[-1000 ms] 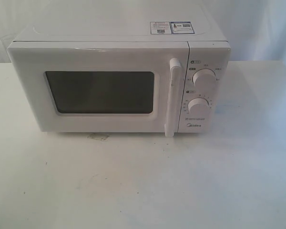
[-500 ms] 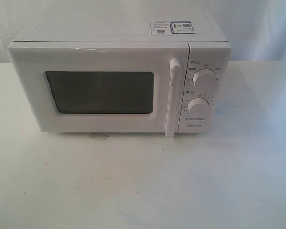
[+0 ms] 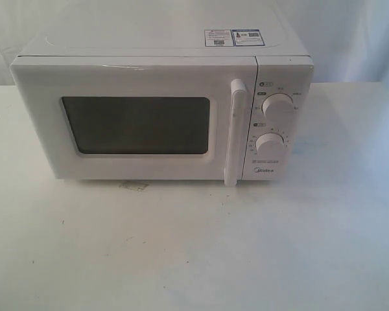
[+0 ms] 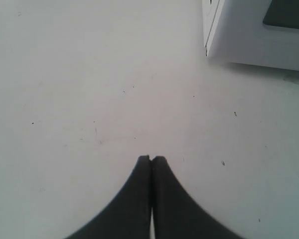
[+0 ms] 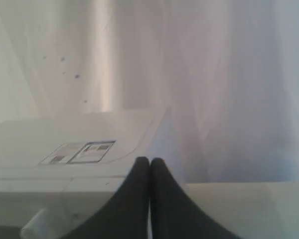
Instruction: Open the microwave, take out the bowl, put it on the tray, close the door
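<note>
The white microwave (image 3: 162, 110) stands on the table with its door (image 3: 133, 120) shut and the vertical bar handle (image 3: 235, 133) at the door's right edge. Nothing shows through the dark window, so the bowl is hidden. The tray is out of view. Only a dark blur of my right gripper appears at the right edge of the exterior view. My left gripper (image 4: 151, 158) is shut and empty, hovering over bare table near a corner of the microwave (image 4: 249, 40). My right gripper (image 5: 150, 160) is shut and empty, raised level with the microwave's top (image 5: 79, 144), where the labels (image 5: 79, 152) show.
Two round knobs (image 3: 277, 107) sit on the control panel right of the handle. A white table (image 3: 194, 246) spreads in front of the oven. A white curtain (image 5: 214, 74) hangs behind the scene.
</note>
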Tool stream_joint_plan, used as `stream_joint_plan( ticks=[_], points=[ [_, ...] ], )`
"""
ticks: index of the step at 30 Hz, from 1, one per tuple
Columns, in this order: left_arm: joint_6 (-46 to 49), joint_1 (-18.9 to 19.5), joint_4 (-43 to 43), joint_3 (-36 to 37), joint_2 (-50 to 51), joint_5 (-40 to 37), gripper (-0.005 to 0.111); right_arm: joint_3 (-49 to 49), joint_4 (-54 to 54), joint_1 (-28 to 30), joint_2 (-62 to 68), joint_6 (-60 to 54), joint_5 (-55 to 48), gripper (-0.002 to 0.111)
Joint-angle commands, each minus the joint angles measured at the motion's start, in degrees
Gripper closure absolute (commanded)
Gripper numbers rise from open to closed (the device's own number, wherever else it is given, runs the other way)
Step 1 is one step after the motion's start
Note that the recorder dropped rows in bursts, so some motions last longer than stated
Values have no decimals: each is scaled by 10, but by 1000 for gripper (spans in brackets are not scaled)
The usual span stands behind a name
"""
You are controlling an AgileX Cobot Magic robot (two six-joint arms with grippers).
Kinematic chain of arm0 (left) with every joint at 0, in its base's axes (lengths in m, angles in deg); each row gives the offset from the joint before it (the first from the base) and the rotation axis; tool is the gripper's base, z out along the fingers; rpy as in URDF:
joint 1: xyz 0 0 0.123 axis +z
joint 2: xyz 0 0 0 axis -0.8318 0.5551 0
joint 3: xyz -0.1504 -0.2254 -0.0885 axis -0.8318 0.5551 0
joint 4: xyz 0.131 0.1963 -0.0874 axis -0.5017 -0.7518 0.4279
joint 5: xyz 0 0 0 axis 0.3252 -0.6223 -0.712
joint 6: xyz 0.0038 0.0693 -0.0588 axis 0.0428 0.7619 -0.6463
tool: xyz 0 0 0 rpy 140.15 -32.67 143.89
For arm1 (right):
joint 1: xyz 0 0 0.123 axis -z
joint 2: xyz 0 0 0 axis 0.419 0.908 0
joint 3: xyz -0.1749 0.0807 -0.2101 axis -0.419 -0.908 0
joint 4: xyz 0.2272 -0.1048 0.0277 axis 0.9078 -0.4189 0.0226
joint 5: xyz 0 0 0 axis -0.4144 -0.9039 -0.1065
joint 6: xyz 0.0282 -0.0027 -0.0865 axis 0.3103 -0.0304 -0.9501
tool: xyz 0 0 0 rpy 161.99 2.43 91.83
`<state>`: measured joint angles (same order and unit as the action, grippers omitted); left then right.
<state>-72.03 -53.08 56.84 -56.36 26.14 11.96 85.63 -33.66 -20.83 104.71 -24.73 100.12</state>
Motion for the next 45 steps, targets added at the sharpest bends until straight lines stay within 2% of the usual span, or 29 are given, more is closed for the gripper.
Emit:
stream_joint_plan(
  ticks=[1, 3, 5, 8, 9, 14, 17, 18, 20, 22, 23, 24, 26, 33, 36, 38, 45],
  points=[
    [-3, 1, 3, 1, -3, -1, 107, 9, -276, 1, 100, 195, 210, 108],
    [-3, 1, 3, 1, -3, -1, 107, 29, -405, 1, 151, 262, 296, 108],
    [-3, 1, 3, 1, -3, -1, 107, 54, -513, 1, 193, 328, 339, 108],
    [-3, 1, 3, 1, -3, -1, 107, 83, -582, 1, 234, 442, 293, 108],
    [-3, 1, 3, 1, -3, -1, 107, 94, -604, 1, 243, 454, 240, 108],
    [-3, 1, 3, 1, -3, -1, 107, 133, -713, -6, 251, 406, 209, 108],
    [-3, 1, 3, 1, -3, -1, 107, 142, -696, -22, 255, 404, 157, 108],
    [-3, 1, 3, 1, -3, -1, 107, 143, -696, -28, 255, 401, 142, 105],
    [-3, 1, 3, 1, -3, -1, 107, 149, -694, -40, 256, 388, 131, 90],
    [-3, 1, 3, 1, -3, -1, 107, 156, -680, -50, 259, 370, 120, 63],
    [-3, 1, 3, 1, -3, -1, 107, 158, -663, -55, 262, 355, 112, 54],
    [-3, 1, 3, 1, -3, -1, 107, 161, -649, -60, 267, 335, 105, 50],
    [-3, 1, 3, 1, -3, -1, 107, 162, -605, -72, 280, 262, 102, 49],
    [-3, 1, 3, 1, -3, -1, 107, 162, -533, -97, 321, 173, 105, 49],
    [-3, 1, 3, 1, -3, -1, 107, 162, -467, -97, 342, 129, 115, 49],
    [-3, 1, 3, 1, -3, -1, 107, 162, -436, -97, 357, 116, 115, 49],
    [-3, 1, 3, 1, -3, -1, 107, 216, -427, -106, 418, 121, 153, 49]
  ],
)
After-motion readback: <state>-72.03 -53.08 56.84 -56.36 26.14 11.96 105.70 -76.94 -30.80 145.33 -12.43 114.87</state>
